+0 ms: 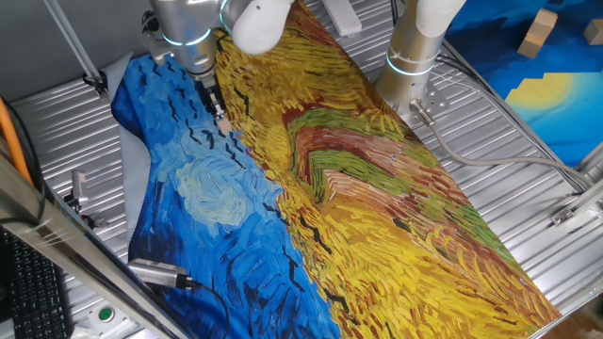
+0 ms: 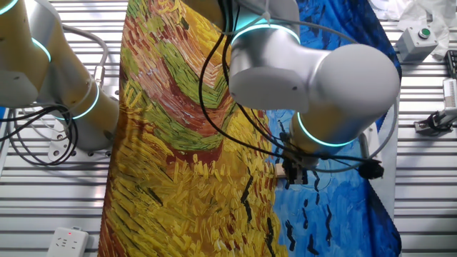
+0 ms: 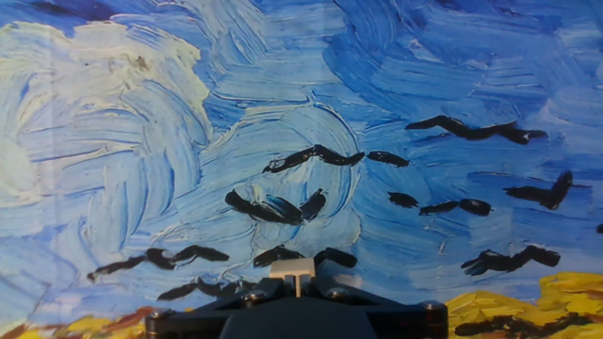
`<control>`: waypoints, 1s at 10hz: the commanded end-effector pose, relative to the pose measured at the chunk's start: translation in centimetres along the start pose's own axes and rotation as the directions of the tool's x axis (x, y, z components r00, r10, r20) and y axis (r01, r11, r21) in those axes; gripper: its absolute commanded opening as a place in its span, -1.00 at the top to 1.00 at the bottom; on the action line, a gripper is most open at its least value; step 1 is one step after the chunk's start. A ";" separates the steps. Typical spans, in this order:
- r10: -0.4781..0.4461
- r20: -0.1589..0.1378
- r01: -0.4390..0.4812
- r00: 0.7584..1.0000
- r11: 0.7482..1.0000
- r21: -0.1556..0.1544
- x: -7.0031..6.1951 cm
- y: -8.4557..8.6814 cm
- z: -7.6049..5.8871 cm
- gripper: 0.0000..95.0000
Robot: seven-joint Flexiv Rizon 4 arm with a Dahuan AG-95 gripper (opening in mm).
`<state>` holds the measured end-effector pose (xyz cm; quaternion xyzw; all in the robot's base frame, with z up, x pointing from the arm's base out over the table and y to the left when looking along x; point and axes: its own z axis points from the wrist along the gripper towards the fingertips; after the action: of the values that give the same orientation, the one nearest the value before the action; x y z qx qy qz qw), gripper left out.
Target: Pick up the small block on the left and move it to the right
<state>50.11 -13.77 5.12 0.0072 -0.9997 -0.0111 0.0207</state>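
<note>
My gripper [image 1: 220, 111] hangs over the dark blue upper-left part of the painted cloth [image 1: 377, 207]. Its fingers are closed on the small block [image 1: 224, 123], a tiny pale tan cube at the fingertips, just above the cloth. In the other fixed view the small block [image 2: 283, 171] shows as a tan spot beside the gripper [image 2: 294, 173], at the border of the yellow and blue paint. In the hand view the pale block [image 3: 292, 268] sits between the dark fingers at the bottom edge, over black bird strokes on blue swirls.
A second arm's base [image 1: 415, 56] stands at the cloth's far edge, with cables [image 1: 490, 151] trailing across the metal table. A much larger tan wooden block [image 1: 537, 33] lies at the top right. A green-button box [image 2: 418, 39] sits off the cloth.
</note>
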 end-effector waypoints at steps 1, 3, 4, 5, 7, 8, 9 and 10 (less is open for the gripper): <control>-0.001 0.007 0.001 1.000 1.000 0.004 -0.1 0.0 0.1 0.20; 0.001 0.020 -0.001 1.000 1.000 0.005 -0.2 0.0 0.2 0.20; 0.000 0.026 -0.001 1.000 1.000 0.004 -0.2 0.0 0.4 0.20; -0.003 0.026 0.003 1.000 1.000 0.000 -0.2 0.0 0.6 0.20; -0.008 0.023 0.008 1.000 1.000 -0.004 -0.3 0.0 0.9 0.20; -0.008 0.022 0.008 1.000 1.000 -0.007 -0.3 0.0 1.0 0.20; -0.006 0.022 0.007 1.000 1.000 -0.012 -0.3 0.0 1.1 0.20; -0.006 0.021 0.007 1.000 1.000 -0.021 -0.3 0.0 1.2 0.20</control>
<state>50.39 -13.77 3.81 0.0095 -0.9997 -0.0215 0.0091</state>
